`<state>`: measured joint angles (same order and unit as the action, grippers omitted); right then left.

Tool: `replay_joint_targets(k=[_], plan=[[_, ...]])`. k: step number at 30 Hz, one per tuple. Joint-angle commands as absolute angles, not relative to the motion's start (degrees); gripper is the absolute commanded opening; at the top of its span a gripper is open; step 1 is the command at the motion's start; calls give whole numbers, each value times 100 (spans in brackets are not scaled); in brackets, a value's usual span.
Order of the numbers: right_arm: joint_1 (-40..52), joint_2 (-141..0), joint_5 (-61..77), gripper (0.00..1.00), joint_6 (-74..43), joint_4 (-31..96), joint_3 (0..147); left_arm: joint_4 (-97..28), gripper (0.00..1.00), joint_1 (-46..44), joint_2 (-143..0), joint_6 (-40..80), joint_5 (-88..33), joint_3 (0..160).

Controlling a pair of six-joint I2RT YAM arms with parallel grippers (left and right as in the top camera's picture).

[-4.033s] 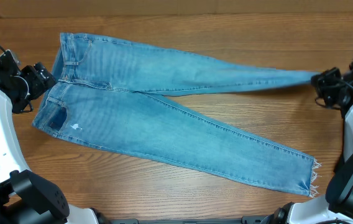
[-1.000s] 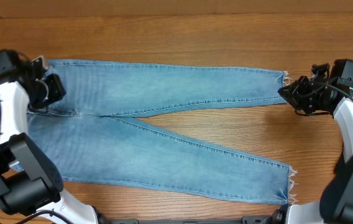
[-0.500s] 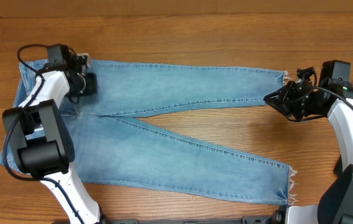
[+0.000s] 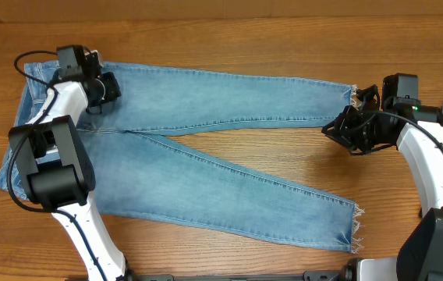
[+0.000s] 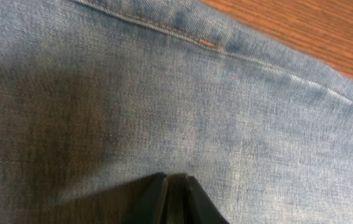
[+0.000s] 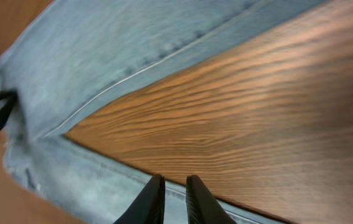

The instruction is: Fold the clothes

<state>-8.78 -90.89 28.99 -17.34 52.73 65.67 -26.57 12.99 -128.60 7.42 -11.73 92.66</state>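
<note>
Two light blue jeans (image 4: pixel 167 172) legs splay apart, hems frayed.

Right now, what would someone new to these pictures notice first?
Light blue jeans sprawl across the wooden table, waist at the left, legs splayed in a V toward the right with frayed hems. The left gripper hangs over the waist end, and the right gripper sits over bare wood beside the upper leg's hem.

Jeans (image 4: pixel 206 97) on table (image 4: pixel 221 31); waist left — hems right
</note>
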Motion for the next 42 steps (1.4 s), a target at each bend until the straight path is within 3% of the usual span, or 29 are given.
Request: replay_joint_targets(k=[1, 4, 10, 16, 26, 36, 42], plan=[[-998, -9006, 2464, 19, -2130, 5262, 6632, -3354, 18, 1321, -12951, 733, -1146, 9933], [-1070, -9008, 2272, 16, -2128, 5533, 6630, -4217, 29, 1356, -12685, 637, -1142, 10667], [-1068, -9008, 1411, 17, -2126, 6742, 6239, -5693, 39, 1393, -11791, 530, -1146, 11880], [-1068, -9011, 1616, 18, -2268, 6298, 5236, -6785, 59, 1356, -10836, 537, -1140, 12186], [-1063, -9011, 1984, 17, -2259, 5710, 4421, -8560, 58, 1782, -10565, 947, -148, 11985], [-1063, -9013, 1953, 20, -2447, 5113, 4200, -8455, 58, 2877, -10565, 1122, -305, 10866], [-1063, -9013, 1927, 13, -3350, 3837, 3605, -7782, 54, 3035, -10565, 1122, -456, 9747]])
